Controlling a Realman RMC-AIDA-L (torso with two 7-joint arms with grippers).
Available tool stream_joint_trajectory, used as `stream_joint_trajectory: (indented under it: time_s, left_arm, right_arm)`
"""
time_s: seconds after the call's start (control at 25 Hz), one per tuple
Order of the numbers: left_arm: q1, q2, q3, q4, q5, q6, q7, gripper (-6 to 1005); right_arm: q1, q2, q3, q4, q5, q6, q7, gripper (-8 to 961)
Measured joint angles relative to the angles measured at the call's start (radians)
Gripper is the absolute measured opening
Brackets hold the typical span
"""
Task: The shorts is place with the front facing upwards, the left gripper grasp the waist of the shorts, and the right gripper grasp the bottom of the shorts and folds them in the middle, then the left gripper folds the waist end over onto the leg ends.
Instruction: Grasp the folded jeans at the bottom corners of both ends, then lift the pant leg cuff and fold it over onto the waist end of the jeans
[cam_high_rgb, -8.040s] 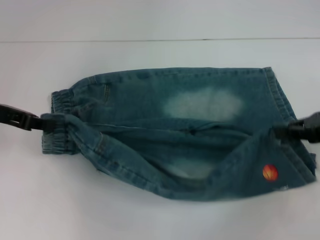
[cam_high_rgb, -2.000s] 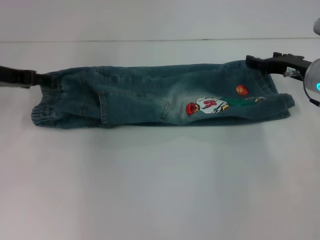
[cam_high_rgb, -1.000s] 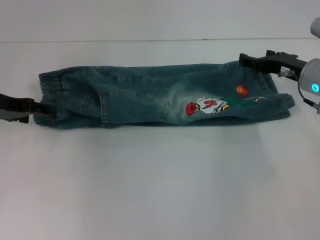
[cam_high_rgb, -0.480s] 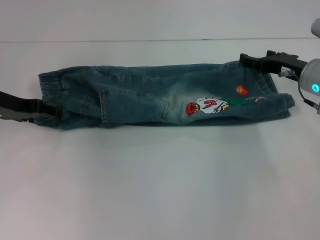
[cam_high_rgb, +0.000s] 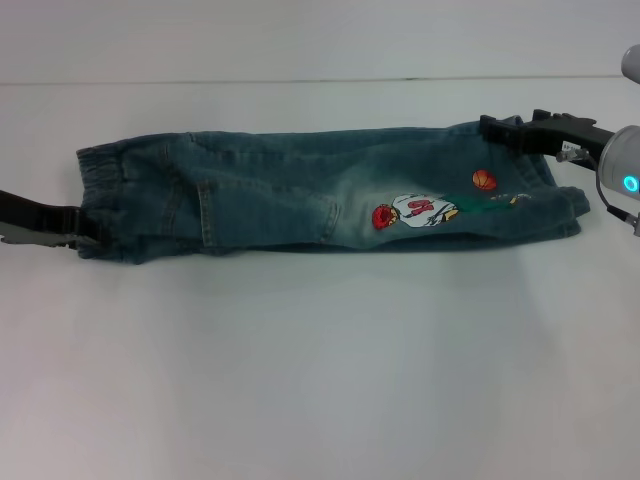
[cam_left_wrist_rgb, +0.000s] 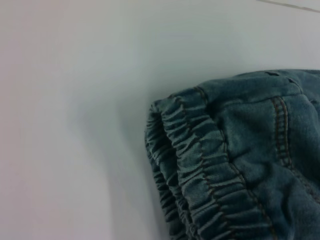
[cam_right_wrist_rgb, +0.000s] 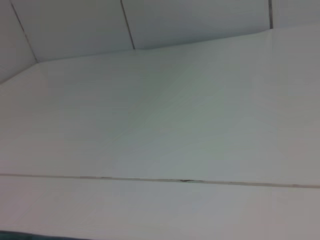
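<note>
- The left gripper (cam_high_rgb: 88, 228) sits at the gathered waist corner of the shorts (cam_high_rgb: 320, 195); whether its fingers are together there cannot be told.
- The shorts lie folded lengthwise on the white table (cam_high_rgb: 320, 380), between both grippers.
- The right gripper (cam_high_rgb: 497, 126) hovers at the far hem corner, grip unclear; it has eased slightly toward the front since half a second ago.

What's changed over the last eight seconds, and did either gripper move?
The shorts, earlier opened out between both grippers, now lie folded lengthwise in a narrow strip with the cartoon print on top. The left gripper has dropped from the waistband's far corner to its near corner. The right gripper has stayed at the far corner of the leg ends for the last two seconds.
</note>
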Motion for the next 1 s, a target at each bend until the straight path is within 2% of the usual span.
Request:
stream_joint_trajectory:
  time_s: [0.04, 0.44, 0.76, 1.0]
  left_arm:
    - [0.0, 0.0, 0.0, 0.0, 0.0, 0.0, 0.004, 343]
    - [0.0, -0.008, -0.005, 0.012, -0.006, 0.005, 0.035, 143]
    - [0.018, -0.014, -0.005, 0.097, -0.086, 0.071, 0.071, 68]
    - [0.021, -0.008, -0.003, 0.167, -0.177, 0.151, 0.078, 56]
  right_arm:
    - [0.0, 0.0, 0.0, 0.0, 0.0, -0.003, 0.0, 867]
    - [-0.002, 0.001, 0.001, 0.0, 0.015, -0.024, -0.012, 856]
    - [-0.021, 0.005, -0.001, 0.023, 0.138, -0.05, -0.11, 848]
    - [-0.02, 0.01, -0.007, 0.074, 0.207, -0.077, -0.227, 727]
